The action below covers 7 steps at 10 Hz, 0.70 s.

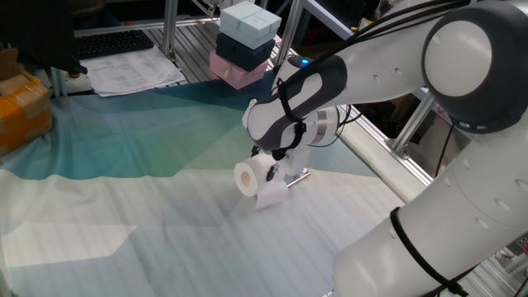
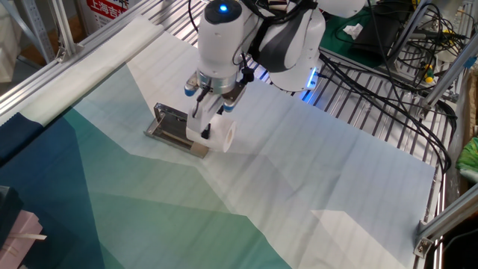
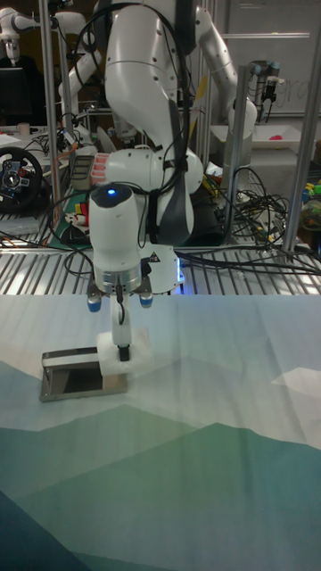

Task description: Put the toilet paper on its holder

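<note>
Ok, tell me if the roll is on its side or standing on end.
On its side: the roll shows its round end and core hole sideways, gripped by the gripper beside the holder.

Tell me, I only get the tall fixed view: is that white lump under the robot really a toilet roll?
Observer: Yes. One fixed view shows the toilet paper end-on, with its round hollow core, gripped by the fingers.
Operator: Is it on the metal thing?
Observer: The other fixed view shows it at one end of the holder; whether the bar is inside the core, I cannot tell.
Operator: Anything else around?
Observer: One fixed view shows stacked boxes beyond the cloth.
</note>
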Motion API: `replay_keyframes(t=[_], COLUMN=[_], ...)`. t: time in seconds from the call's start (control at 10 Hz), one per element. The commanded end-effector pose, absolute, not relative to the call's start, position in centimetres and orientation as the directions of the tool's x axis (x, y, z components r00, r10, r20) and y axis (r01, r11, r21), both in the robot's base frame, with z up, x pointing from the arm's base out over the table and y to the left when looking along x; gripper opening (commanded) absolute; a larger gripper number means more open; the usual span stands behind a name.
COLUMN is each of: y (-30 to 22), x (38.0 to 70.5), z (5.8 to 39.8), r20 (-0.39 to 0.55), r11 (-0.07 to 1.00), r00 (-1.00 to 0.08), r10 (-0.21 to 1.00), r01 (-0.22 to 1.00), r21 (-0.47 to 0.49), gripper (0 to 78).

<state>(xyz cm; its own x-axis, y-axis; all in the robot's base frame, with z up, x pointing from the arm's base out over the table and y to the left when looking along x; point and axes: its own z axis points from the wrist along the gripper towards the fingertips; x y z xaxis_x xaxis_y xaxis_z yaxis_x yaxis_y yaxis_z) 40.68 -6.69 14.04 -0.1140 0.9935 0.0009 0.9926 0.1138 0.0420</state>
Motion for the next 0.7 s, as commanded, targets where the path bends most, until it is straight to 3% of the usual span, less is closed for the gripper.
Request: replay_keyframes(t=[0.1,0.7], y=[-7.2,-8.6], x=[40.9,41.2], z=[14.3,13.6], r20=[0.001,-0.003], r11=[0.115,0.137], r00=[-0.115,-0.137], r10=[0.993,0.991], r01=[0.992,0.989], r21=[0.049,0.057], gripper=[1.3,1.3])
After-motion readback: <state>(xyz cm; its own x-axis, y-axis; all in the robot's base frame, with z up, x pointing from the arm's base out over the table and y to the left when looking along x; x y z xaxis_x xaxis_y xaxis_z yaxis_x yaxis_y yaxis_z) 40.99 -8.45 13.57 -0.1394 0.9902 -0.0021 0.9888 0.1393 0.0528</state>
